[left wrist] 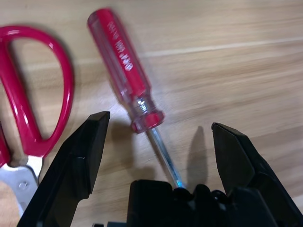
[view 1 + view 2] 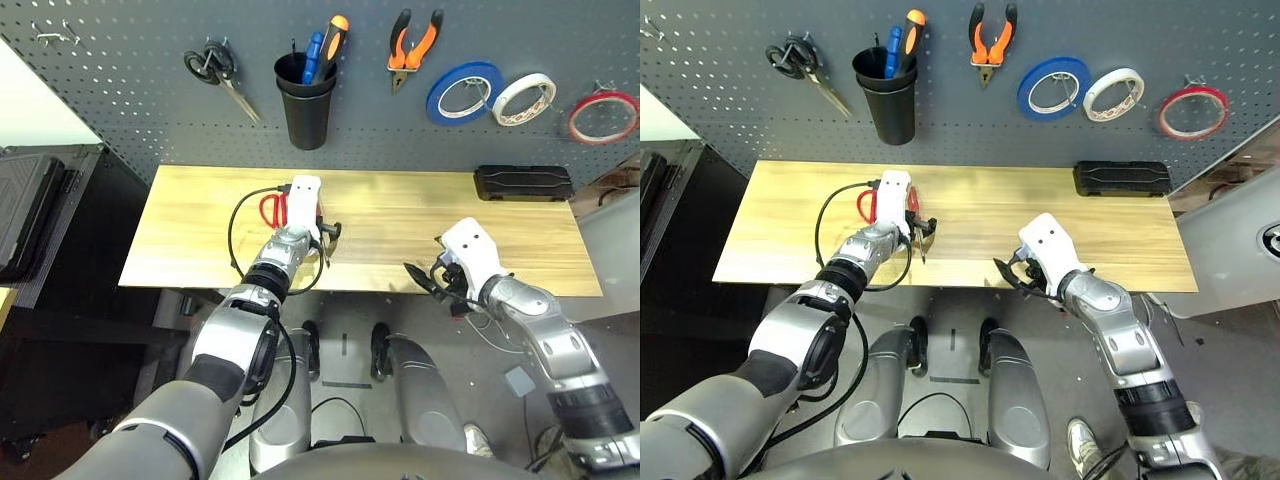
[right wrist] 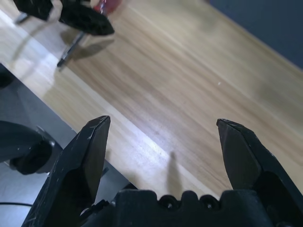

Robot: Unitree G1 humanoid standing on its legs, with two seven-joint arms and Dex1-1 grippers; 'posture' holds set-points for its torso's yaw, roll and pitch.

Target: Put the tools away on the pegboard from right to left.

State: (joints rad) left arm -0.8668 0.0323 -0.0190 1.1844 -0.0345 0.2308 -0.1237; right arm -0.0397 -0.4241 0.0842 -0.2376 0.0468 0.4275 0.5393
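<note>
Bright, even light is falling from above onto the worktop [image 2: 400,215], which is showing a soft sheen. The left gripper [image 1: 156,137] is casting short dark shadows beside the red-handled screwdriver [image 1: 124,71]. The head views are bowing at their edges, and the near fingers [image 3: 85,156] are blurring.

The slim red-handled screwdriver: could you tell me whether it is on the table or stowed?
On the table: the slim red-handled screwdriver lies flat on the wooden tabletop.
</note>
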